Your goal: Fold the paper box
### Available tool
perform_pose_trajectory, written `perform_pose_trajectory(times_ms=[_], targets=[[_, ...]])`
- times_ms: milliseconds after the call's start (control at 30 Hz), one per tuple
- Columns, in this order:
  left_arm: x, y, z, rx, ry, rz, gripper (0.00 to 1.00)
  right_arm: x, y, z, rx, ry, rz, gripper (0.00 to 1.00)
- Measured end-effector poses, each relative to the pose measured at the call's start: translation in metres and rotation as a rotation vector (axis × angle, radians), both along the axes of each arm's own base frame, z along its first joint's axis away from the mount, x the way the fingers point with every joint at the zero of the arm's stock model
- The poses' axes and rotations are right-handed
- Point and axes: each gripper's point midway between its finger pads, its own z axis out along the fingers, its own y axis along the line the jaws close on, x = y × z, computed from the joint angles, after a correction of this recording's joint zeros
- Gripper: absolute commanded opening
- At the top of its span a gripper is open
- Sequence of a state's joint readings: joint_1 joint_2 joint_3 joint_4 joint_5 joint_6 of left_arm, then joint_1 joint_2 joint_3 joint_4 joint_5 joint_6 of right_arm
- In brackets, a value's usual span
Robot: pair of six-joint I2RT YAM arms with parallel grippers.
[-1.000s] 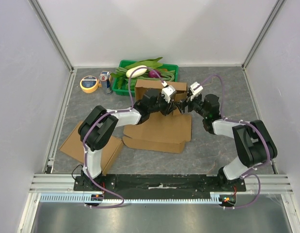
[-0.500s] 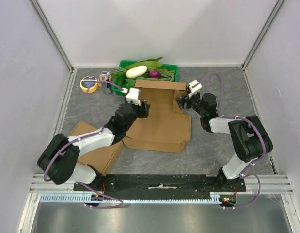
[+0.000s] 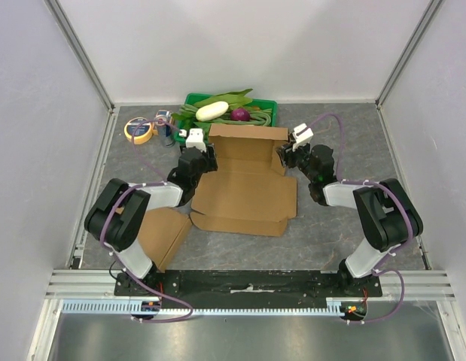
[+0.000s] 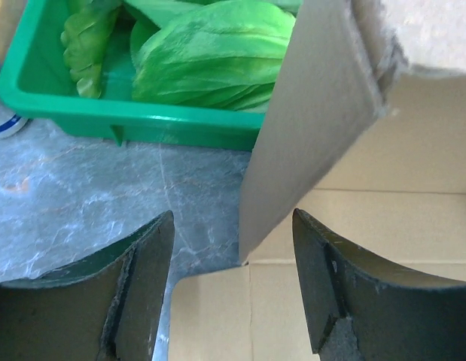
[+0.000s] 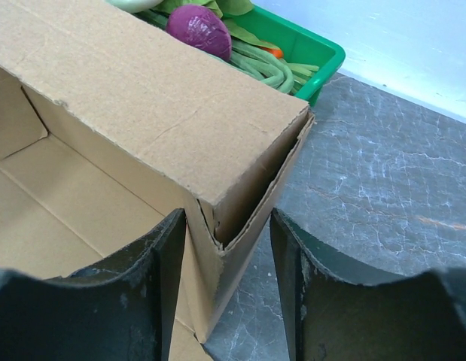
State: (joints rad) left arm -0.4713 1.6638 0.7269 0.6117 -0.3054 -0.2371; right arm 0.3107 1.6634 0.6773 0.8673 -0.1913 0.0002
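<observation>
Holding left gripper (image 4: 233, 226) at centre-left, jaws wide astride the upright left flap (image 4: 308, 113), not touching, likely lining up a pinch. Lying mid-frame, box (image 3: 248, 195), half-formed, just below the tray (image 4: 67, 122). Straddling its upper-right corner (image 5: 289, 143) with right gripper (image 5: 228, 218), jaws narrower, not clamped yet.

Ahead of the left gripper (image 4: 233, 214), the box (image 4: 368, 226) flap (image 4: 308, 113) runs off the top edge, its upper corner blurred; the tray (image 4: 142, 124) beyond it to the left is cropped, and a can (image 4: 1, 124) shows only a sliver; ahead of the right gripper (image 5: 228, 214), the box wall hides part of the onion (image 5: 199, 30).
</observation>
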Motion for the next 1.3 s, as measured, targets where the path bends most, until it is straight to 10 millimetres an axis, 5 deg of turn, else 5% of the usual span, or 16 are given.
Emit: perform_pose_trajectory(times_ms=[167,300,433,700,800,1300], targets=[[0.022,-0.01,0.003,0.007,-0.027,-0.006,0.69,0.002,-0.003,0.0,0.007,0.006,-0.05,0.5],[0.038,-0.017,0.011,0.005,-0.055,-0.005,0.41,0.002,-0.002,-0.001,0.005,0.007,-0.093,0.51],[0.045,-0.022,0.02,0.003,-0.082,-0.006,0.24,0.001,0.0,-0.003,-0.009,0.007,-0.159,0.49],[0.033,-0.027,0.019,0.016,-0.098,0.02,0.1,0.003,-0.007,-0.016,-0.044,0.004,-0.36,0.19],[0.026,-0.028,0.019,0.026,-0.103,0.038,0.02,0.007,-0.009,-0.015,-0.036,-0.014,-0.438,0.0],[0.008,-0.029,0.018,-0.018,-0.082,0.143,0.02,0.005,-0.011,-0.012,-0.014,-0.088,-0.911,0.0]])
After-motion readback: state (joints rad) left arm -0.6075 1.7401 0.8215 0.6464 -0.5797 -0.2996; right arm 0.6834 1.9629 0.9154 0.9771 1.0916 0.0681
